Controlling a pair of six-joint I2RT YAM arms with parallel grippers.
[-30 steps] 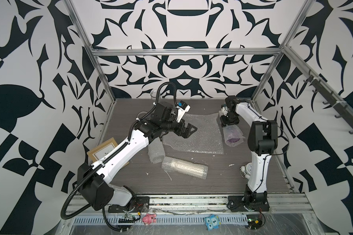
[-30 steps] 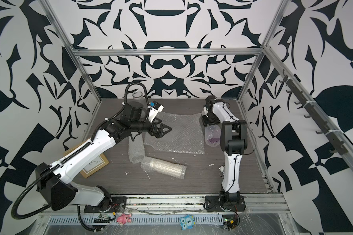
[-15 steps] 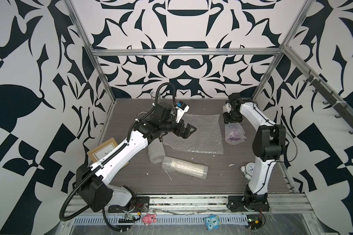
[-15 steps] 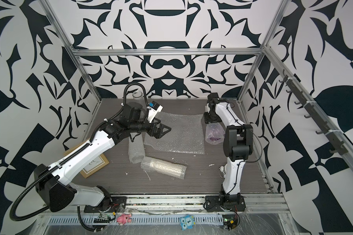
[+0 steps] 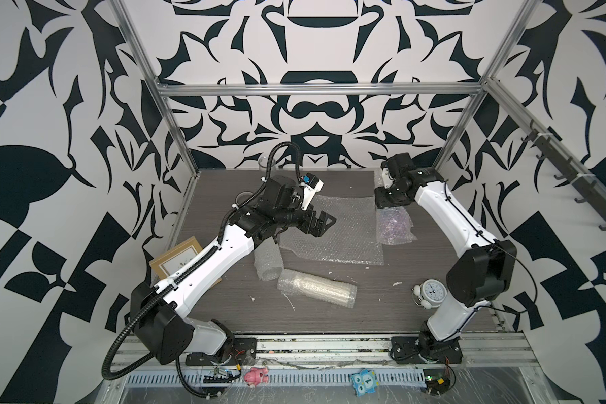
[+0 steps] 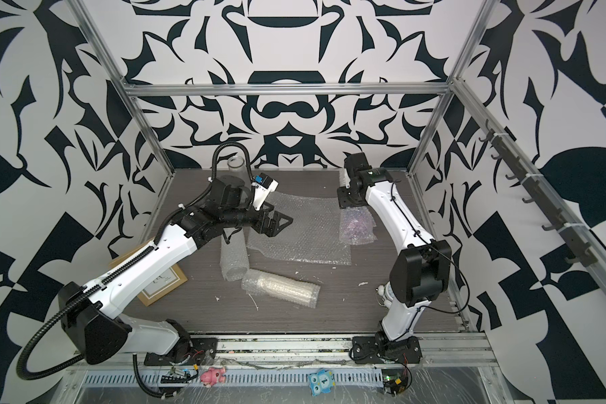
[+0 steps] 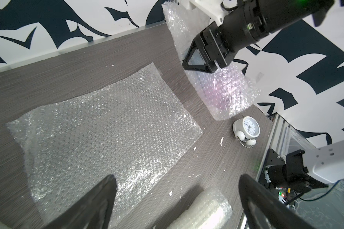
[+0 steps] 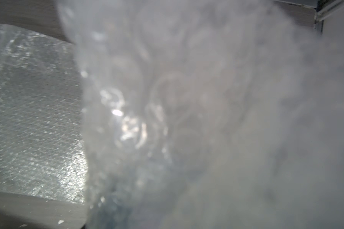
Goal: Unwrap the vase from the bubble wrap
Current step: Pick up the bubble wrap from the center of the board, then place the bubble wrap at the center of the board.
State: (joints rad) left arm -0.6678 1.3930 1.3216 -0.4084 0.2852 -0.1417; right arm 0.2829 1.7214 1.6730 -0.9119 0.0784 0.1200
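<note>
The vase shows as a purple tint (image 5: 394,224) inside a bundle of bubble wrap (image 7: 222,89) at the far right of the table. My right gripper (image 5: 385,206) is shut on the upper part of this bundle, as the left wrist view shows (image 7: 202,65). Blurred wrap (image 8: 187,119) fills the right wrist view and hides the jaws there. A flat sheet of bubble wrap (image 5: 333,234) lies mid-table. My left gripper (image 5: 324,224) hovers open over its left part, nothing between the fingers (image 7: 107,190).
Two rolled tubes of bubble wrap (image 5: 268,260) (image 5: 317,288) lie near the table's middle front. A framed picture (image 5: 175,259) sits under my left arm. A white alarm clock (image 5: 431,292) stands front right. A clear glass jar (image 5: 267,164) stands at the back wall.
My right arm's elbow has swung to the right and toward the front, while its gripper stays on the wrapped bundle at nearly the same spot. The left arm has barely moved.
</note>
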